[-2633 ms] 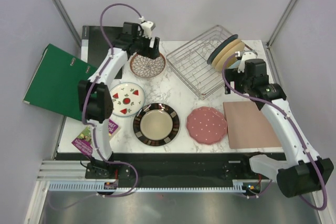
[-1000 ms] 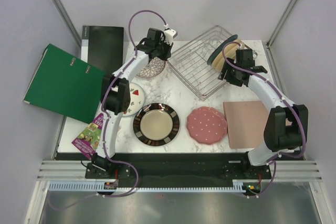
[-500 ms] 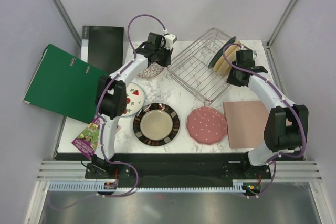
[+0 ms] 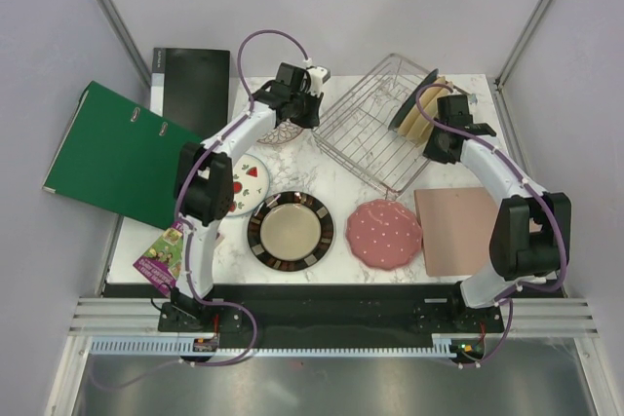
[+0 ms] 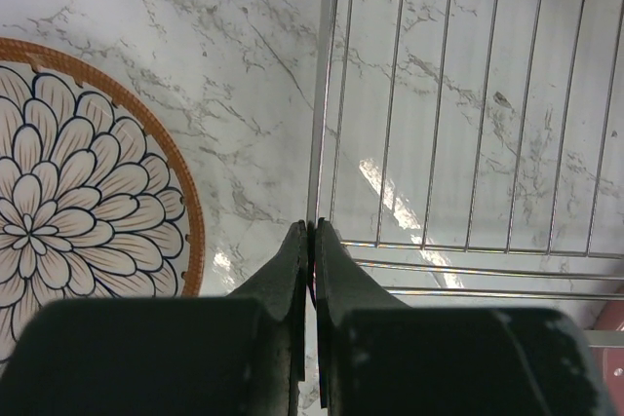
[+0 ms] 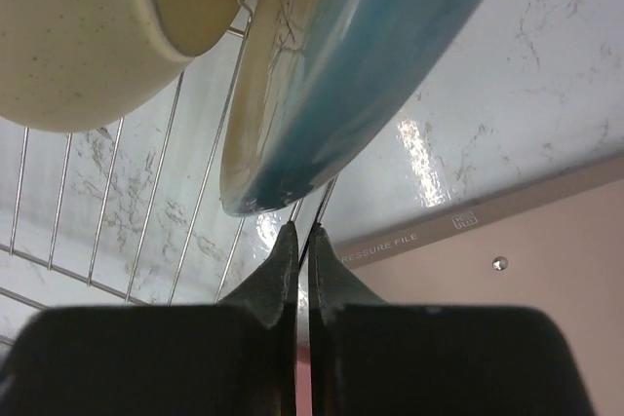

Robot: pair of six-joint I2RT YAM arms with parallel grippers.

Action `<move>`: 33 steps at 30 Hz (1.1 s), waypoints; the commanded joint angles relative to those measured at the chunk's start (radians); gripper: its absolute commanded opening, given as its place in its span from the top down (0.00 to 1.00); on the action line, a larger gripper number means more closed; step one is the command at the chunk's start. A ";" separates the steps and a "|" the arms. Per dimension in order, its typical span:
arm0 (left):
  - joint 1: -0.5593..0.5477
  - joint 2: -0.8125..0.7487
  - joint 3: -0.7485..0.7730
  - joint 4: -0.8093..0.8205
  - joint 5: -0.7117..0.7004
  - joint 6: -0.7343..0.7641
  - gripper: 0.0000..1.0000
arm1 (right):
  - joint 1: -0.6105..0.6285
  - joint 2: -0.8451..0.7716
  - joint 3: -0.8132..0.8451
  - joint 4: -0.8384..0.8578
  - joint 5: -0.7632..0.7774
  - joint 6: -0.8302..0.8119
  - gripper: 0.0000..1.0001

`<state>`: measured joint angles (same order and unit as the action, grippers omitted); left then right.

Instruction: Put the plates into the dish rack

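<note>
The silver wire dish rack (image 4: 369,132) sits at the back of the table, tilted, with plain teal (image 6: 390,46) and cream (image 6: 88,36) plates standing at its right end. My left gripper (image 4: 310,110) is shut on the rack's left rim wire (image 5: 325,85), right beside the brown petal-lattice plate (image 5: 78,192). My right gripper (image 4: 436,146) is shut on a rim wire at the rack's right side, under the teal plate. Lying flat on the table are the fruit-motif plate (image 4: 252,180), partly behind the left arm, the dark-rimmed plate (image 4: 290,231) and the pink dotted plate (image 4: 383,232).
A pinkish-tan board (image 4: 458,231) lies right of the pink plate, close under my right arm. A green binder (image 4: 112,153) lies over the table's left edge, and a black folder is on its back left corner. A leaflet (image 4: 164,252) sits at the near left corner.
My right gripper has gone from open to shut on the rack's right rim. The rack has turned slightly. The left gripper has also shut on the left rim.
</note>
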<state>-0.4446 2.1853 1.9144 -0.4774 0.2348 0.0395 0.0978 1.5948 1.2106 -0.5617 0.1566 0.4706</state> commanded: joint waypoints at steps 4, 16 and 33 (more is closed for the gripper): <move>-0.016 -0.162 -0.063 0.003 0.047 -0.064 0.98 | 0.002 0.077 0.110 0.051 -0.040 -0.079 1.00; -0.065 -0.203 -0.149 -0.015 0.155 -0.102 0.98 | -0.001 0.145 0.241 0.046 0.009 -0.191 1.00; -0.161 -0.105 -0.054 -0.017 0.239 -0.113 0.62 | -0.058 0.315 0.440 0.126 0.029 -0.378 1.00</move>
<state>-0.5373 2.0796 1.7813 -0.5308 0.2485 -0.0696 0.0353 1.8877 1.5757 -0.6403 0.2310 0.1753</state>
